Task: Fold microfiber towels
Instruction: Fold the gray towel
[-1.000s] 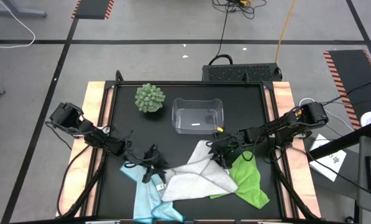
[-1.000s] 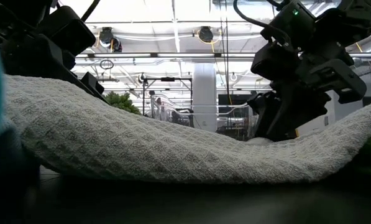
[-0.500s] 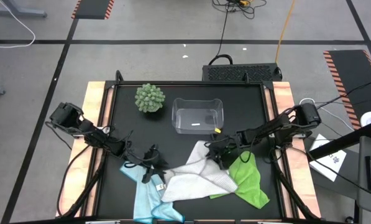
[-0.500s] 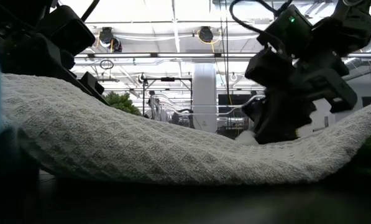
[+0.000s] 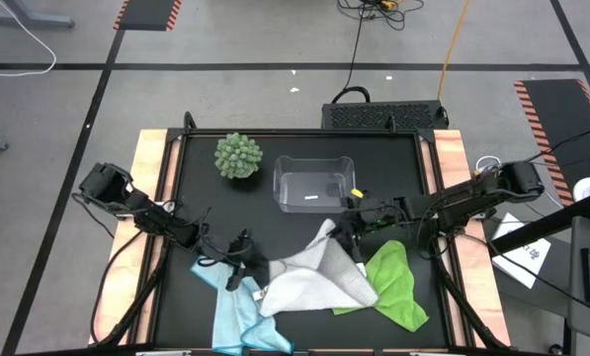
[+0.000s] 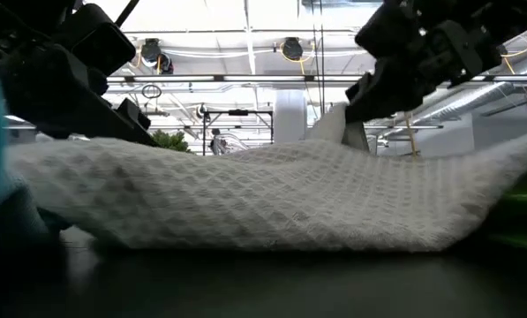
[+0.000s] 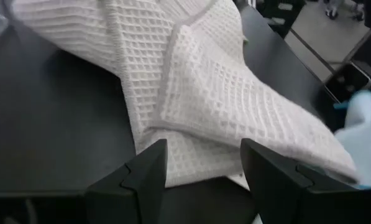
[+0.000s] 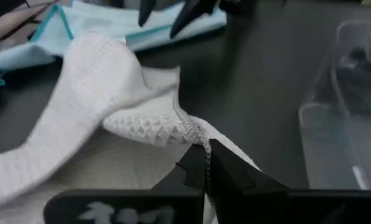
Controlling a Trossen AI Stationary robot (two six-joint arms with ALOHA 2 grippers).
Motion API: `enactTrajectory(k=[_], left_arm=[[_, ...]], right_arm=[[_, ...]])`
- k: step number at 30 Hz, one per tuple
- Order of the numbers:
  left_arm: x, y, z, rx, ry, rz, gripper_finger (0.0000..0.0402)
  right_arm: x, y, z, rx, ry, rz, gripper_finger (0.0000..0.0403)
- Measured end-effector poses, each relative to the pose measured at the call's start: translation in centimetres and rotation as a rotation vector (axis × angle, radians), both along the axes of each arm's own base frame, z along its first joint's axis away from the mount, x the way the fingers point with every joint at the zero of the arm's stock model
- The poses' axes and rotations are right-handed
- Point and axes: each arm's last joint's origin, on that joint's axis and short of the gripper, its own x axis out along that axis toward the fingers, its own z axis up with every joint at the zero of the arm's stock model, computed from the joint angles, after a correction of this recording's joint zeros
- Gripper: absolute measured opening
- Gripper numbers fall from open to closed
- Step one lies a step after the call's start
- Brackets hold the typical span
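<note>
White waffle-weave towel [image 5: 309,280] rumpled, corner pinched in right gripper [image 5: 346,226], left gripper [image 5: 243,259] open beside it, three towels total

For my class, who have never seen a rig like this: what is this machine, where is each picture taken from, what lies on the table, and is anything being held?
Two robot arms work at a black table. One picture looks straight down, one looks level across the tabletop, and two come from cameras on the wrists. On the table lie a white towel, a light blue towel and a green towel, plus a clear bin and a spiky plant. The right gripper pinches a corner of the white towel, lifted. The left gripper waits open beside it.
</note>
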Motion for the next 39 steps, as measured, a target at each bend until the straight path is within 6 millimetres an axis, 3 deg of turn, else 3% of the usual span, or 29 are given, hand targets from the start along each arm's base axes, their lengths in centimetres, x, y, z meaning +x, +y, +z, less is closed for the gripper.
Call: enactTrajectory(k=[9,14,22,30,35,39], left_arm=[[1.4,3.5,0.5,0.004,-0.054,0.108,0.0208],[2.7,5.3,1.5,-0.006,-0.096,0.022,0.0224],[6.1,5.6,2.4,-0.033,-0.135,-0.226,0.0268],[10.2,6.5,0.5,0.017,-0.057,-0.219,0.0276],[10.9,8.3,0.3,0.001,-0.064,-0.217,0.0276],[11.0,8.5,0.6,-0.035,-0.086,-0.284,0.0273]], right_arm=[[0.3,0.0,1.5,-0.030,-0.019,0.019,0.0001],[0.8,0.1,2.5,-0.044,-0.024,0.058,0.0001],[1.1,0.1,3.1,-0.056,-0.014,0.062,0.0000],[1.1,0.1,3.0,-0.056,-0.010,0.061,0.0000],[1.0,0.1,2.9,-0.055,0.006,0.063,0.0000],[1.0,0.0,2.9,-0.067,0.010,0.066,0.0000]])
